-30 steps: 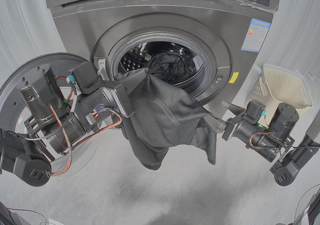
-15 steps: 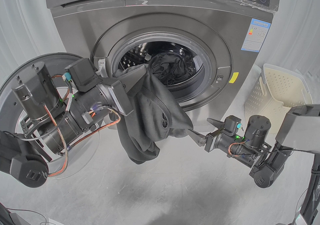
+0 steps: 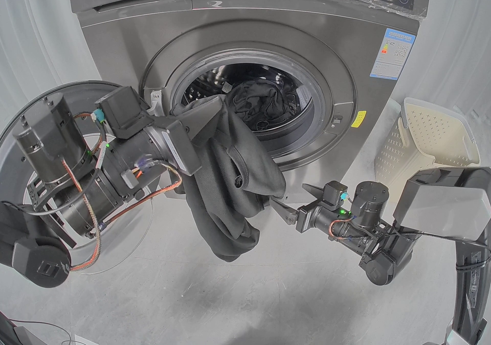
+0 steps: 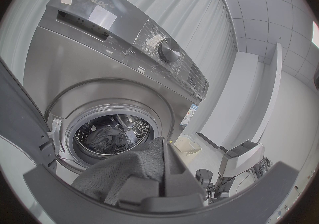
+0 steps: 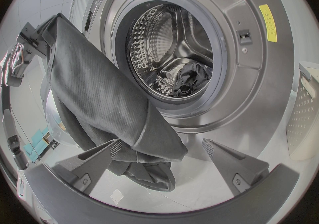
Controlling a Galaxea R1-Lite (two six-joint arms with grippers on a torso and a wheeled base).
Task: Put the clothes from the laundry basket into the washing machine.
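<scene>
Dark grey garment (image 3: 230,172) hangs limp from the left gripper (image 3: 207,114), jaws clamped on its upper edge at the left rim of the washing machine (image 3: 245,28) opening. The right gripper (image 3: 287,195) — jaws wide — sits at the lower fold. Judged light, soft, apt to drape and snag; best gripped at bunched fabric.

Pale pleated curtains (image 3: 30,28) hang across the back of the room. The floor (image 3: 286,300) is smooth and grey. Square white ceiling tiles (image 4: 272,5) show overhead.
</scene>
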